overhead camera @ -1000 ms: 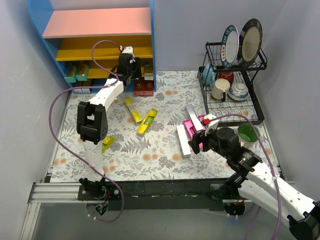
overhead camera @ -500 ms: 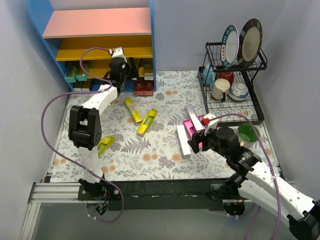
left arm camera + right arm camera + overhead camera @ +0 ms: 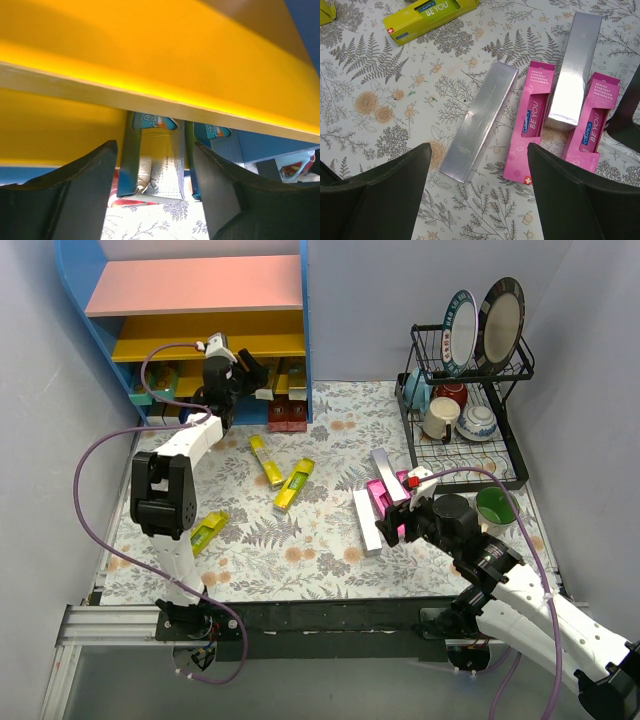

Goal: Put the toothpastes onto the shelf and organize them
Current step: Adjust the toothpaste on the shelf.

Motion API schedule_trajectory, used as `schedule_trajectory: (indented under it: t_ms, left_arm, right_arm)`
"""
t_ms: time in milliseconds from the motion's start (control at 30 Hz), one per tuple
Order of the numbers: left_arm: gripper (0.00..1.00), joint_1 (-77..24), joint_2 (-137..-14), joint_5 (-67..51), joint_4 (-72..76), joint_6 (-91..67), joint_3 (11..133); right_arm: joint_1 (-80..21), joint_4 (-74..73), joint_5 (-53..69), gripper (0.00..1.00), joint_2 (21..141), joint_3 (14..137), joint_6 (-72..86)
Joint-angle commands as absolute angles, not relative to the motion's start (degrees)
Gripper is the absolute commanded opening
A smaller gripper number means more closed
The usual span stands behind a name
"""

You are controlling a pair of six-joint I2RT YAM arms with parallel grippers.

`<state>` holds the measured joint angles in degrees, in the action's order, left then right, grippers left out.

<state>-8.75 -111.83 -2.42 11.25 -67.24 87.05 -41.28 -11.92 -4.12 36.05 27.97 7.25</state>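
The shelf (image 3: 190, 285) stands at the back left, with blue sides, a pink top board and yellow lower boards (image 3: 150, 60). My left gripper (image 3: 248, 378) is open at the lower shelf front. Through its fingers (image 3: 155, 200) I see teal toothpaste boxes (image 3: 155, 165) under the yellow board, not gripped. My right gripper (image 3: 395, 522) is open and empty above the mat (image 3: 480, 195). Below it lie a silver box (image 3: 477, 122), a pink box (image 3: 530, 122), a second silver box (image 3: 572, 75) and a second pink box (image 3: 592, 122). Yellow boxes (image 3: 266, 460) (image 3: 294, 485) (image 3: 208, 530) lie mid-mat. Dark red boxes (image 3: 288, 415) stand by the shelf.
A black wire dish rack (image 3: 465, 410) with plates, mugs and bowls stands at the back right. A green cup (image 3: 494, 508) sits just right of my right arm. More teal boxes (image 3: 150, 385) sit on the left of the lower shelf. A purple cable loops beside the left arm.
My left gripper has swung to the left along the shelf front, closer under the yellow board. My right arm and the boxes on the mat have not moved.
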Motion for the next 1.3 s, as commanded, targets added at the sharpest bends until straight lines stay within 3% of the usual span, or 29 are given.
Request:
schedule_trajectory:
  t_ms: [0, 333, 767, 967, 1033, 1267]
  left_arm:
    - [0.59, -9.0, -113.7, -5.4, 13.3, -68.1, 89.6]
    - [0.43, -9.1, -118.8, -13.4, 17.1, -71.1, 92.2]
    - [0.44, -10.2, -121.5, -22.5, 20.0, -67.1, 95.3]
    - [0.52, -10.0, -121.4, -23.0, 17.6, -65.3, 96.3]
    - [0.63, -9.7, -119.5, -21.3, 17.6, -65.3, 95.3]
    - [0.86, -8.3, -111.0, -14.9, 15.9, -62.9, 91.1]
  right_arm:
    - [-41.3, -9.4, -4.3, 0.86, 35.4, 28.5, 6.9]
    - [-41.3, -9.8, -4.4, 0.86, 35.2, 28.5, 7.0]
    - [-41.3, -10.0, -4.1, 0.86, 35.7, 28.9, 7.4]
    - [-41.3, -10.5, -4.1, 0.86, 35.8, 29.8, 7.6]
    - [-41.2, -10.9, -4.2, 0.86, 35.7, 30.2, 7.6]
    - [-41.3, -11.9, -4.2, 0.86, 34.9, 31.7, 8.0]
